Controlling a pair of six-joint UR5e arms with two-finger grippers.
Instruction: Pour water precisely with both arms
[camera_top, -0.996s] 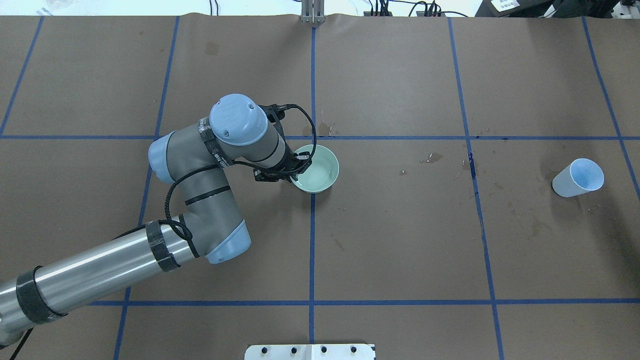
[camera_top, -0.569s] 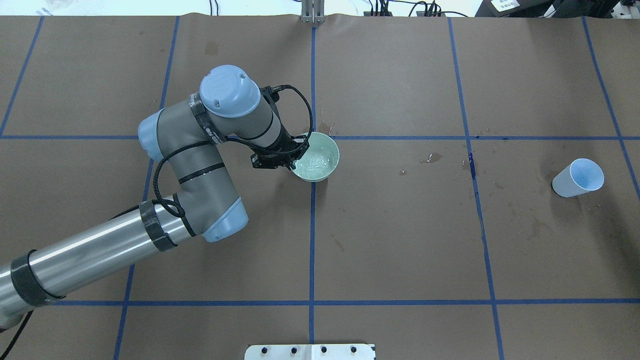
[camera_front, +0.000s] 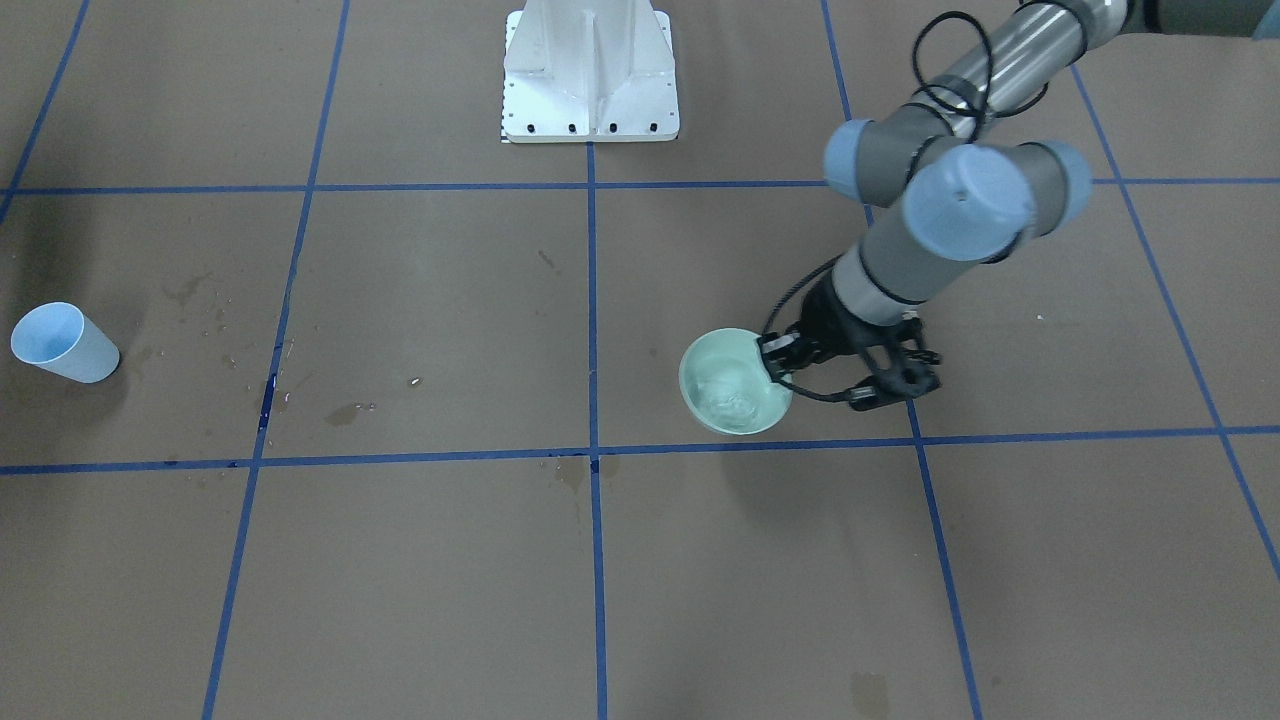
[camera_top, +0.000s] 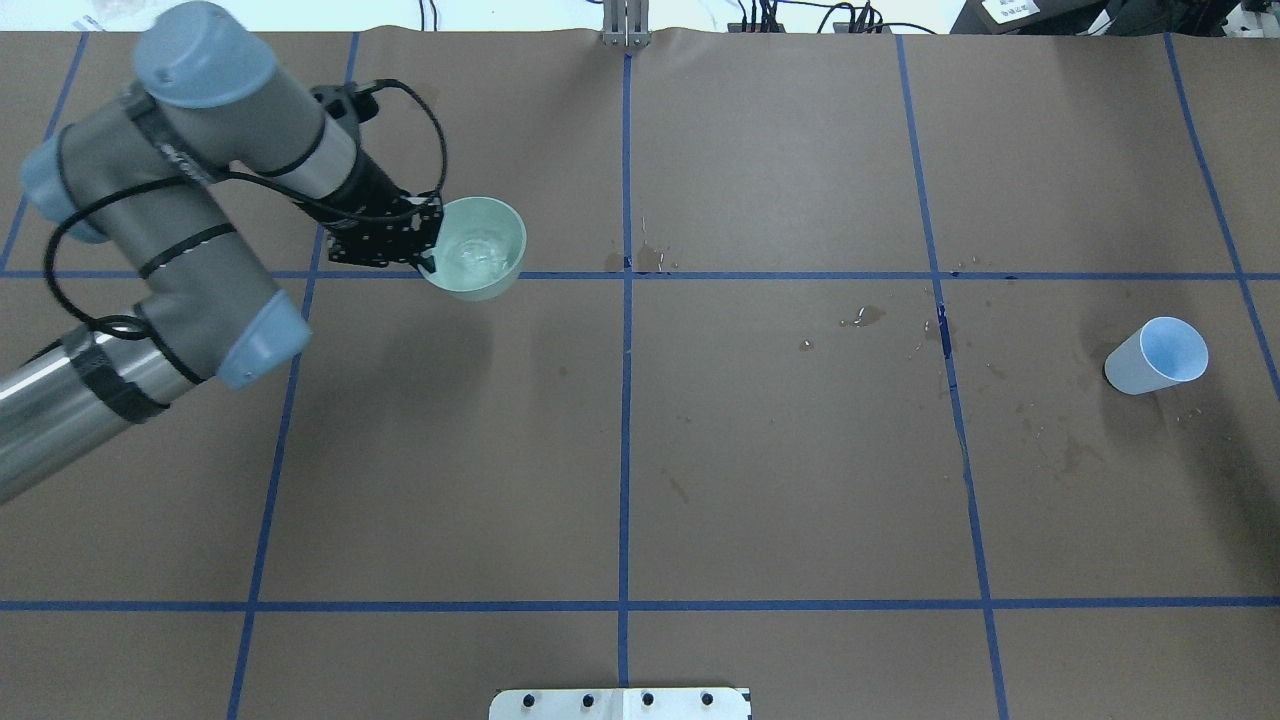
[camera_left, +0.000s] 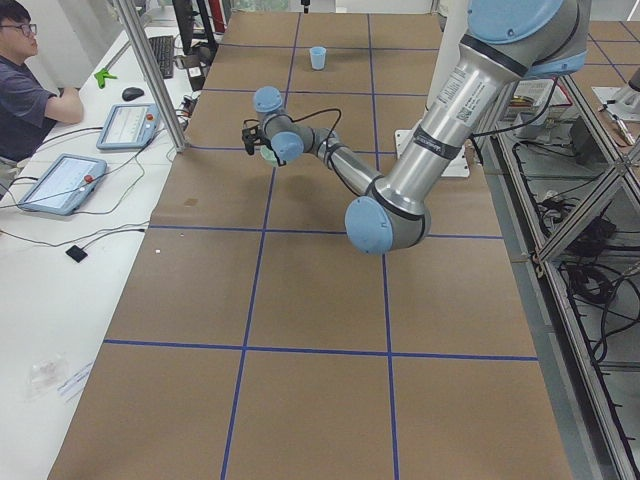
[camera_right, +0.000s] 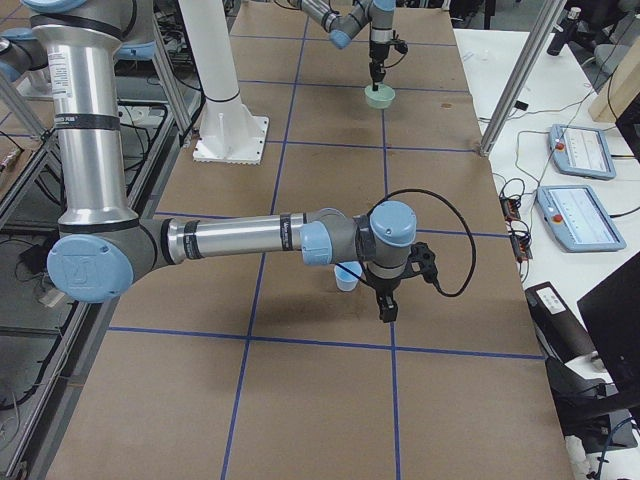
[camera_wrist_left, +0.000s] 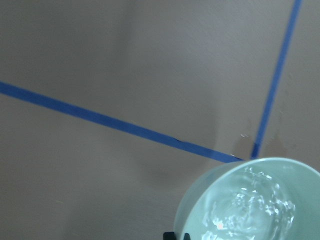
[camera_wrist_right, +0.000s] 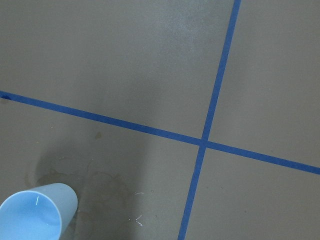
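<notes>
one second on, the left gripper (camera_top: 430, 255) has lifted the green bowl (camera_top: 508, 228) off the centre line and swung it out left, fingers pinched on its rim, water (camera_top: 480, 256) rippling inside. right gripper (camera_right: 388, 303) hangs just beside the blue cup (camera_right: 346, 277), can't tell if its fingers are apart or together.

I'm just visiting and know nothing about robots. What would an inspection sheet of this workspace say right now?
Surface: brown paper-covered table with blue tape grid.
Job's things: pale green round bowl held above the table, rippling clear water inside; light blue paper cup upright, far from it.
Clutter: dark splash stains mid-table.
Grippers: left gripper, jaws clamped on the bowl's rim; right gripper near the cup, jaws' state unclear.
Cables: black cable looping at the left wrist.
Surroundings: seated person at a side bench with touch tablets.
</notes>
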